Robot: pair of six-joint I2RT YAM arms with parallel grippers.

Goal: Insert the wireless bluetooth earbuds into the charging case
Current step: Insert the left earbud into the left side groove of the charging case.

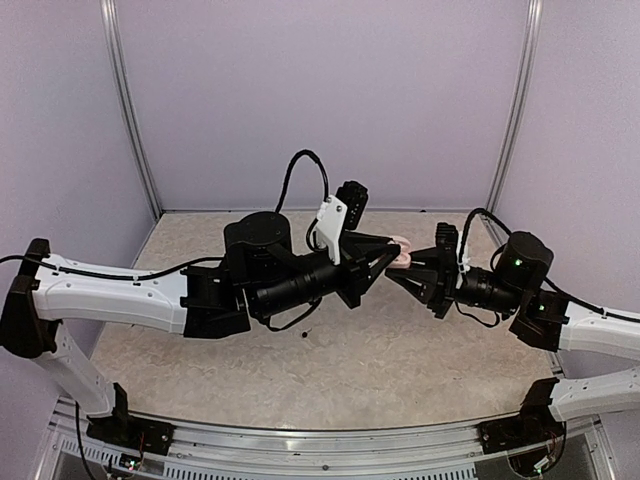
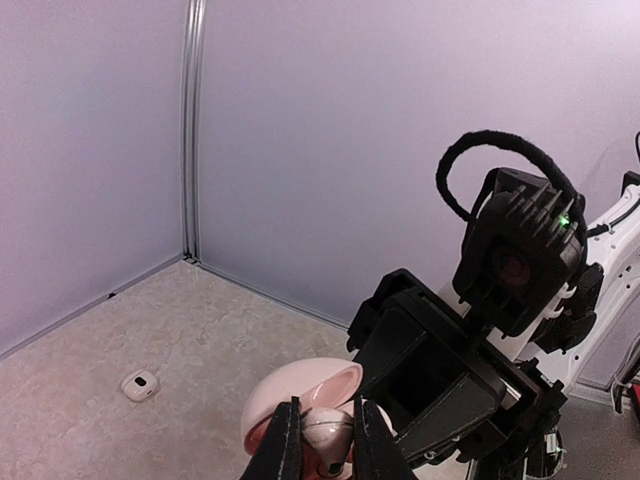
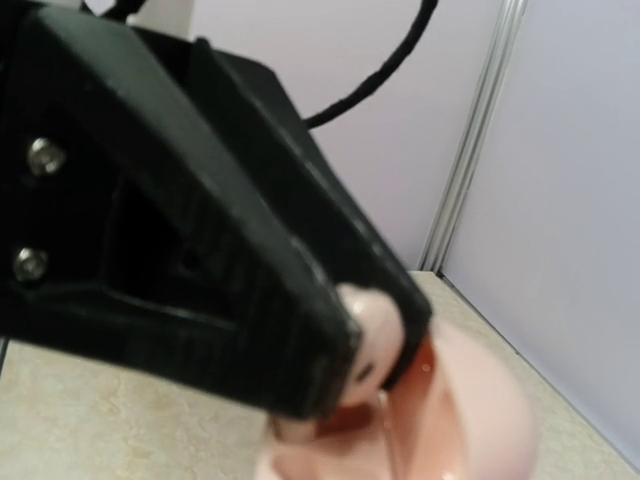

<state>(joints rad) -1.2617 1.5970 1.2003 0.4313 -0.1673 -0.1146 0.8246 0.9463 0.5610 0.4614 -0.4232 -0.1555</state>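
The left gripper [image 2: 328,452] is pinched almost shut on a pale earbud [image 2: 326,430], its two black fingers [image 2: 286,448] pressing the bud from either side. The bud hangs at the mouth of an open pink charging case [image 2: 300,390], whose rounded lid stands up behind it. From the right wrist camera, the bud pokes out from the tip of the left arm's black jaw, just above the glossy pink hollow of the case.

The case is held up off the table [image 1: 400,350], mid-air between the two arms, right of centre and toward the far side. The right gripper [image 1: 410,272] meets it from the right, closed on the case, with a fingertip showing on either side of it. The two grippers sit nose to nose, nearly touching.

A second earbud [image 2: 140,385], small and white, lies alone on the table's speckled beige top, well apart from the case, near the corner where the lilac walls [image 1: 320,100] meet.
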